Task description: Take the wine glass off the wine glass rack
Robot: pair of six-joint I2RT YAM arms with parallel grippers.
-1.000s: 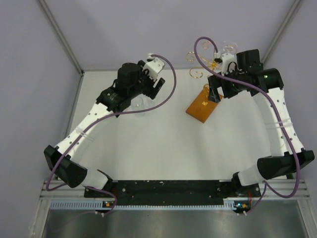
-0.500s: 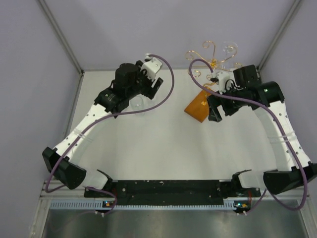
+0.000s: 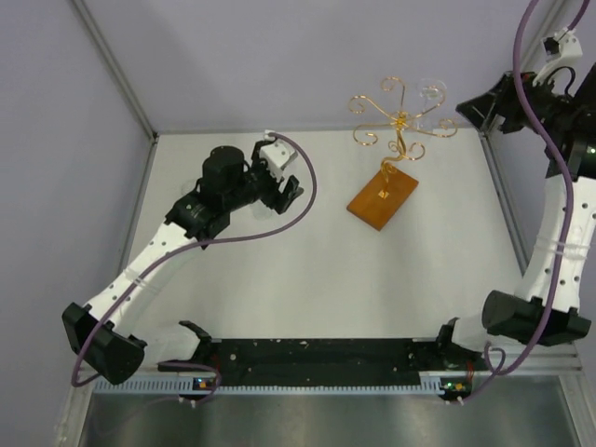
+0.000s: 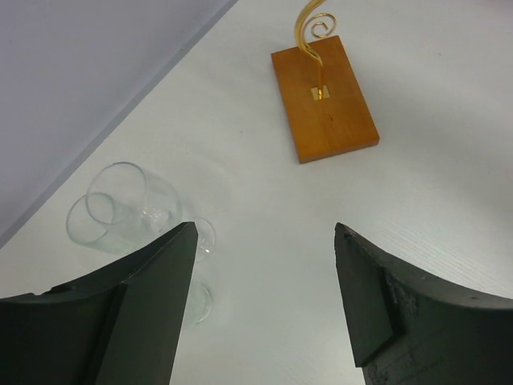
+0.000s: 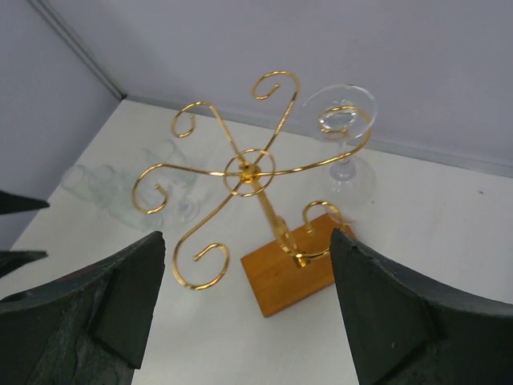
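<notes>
Gold wine glass rack (image 5: 248, 172) held one hanging wine glass (image 5: 343, 140) | right gripper (image 5: 244, 257) had lifted away, agape, empty | left gripper (image 4: 264, 228) agape, empty, above seemingly two upright glasses (image 4: 120, 210) | removal pending

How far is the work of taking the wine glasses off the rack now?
Done: two glasses stand upright on the table, off the rack. In hand: nothing; the left claw and the right claw are both open and empty. Left: one glass hangs upside down from a scroll arm and must come off.
</notes>
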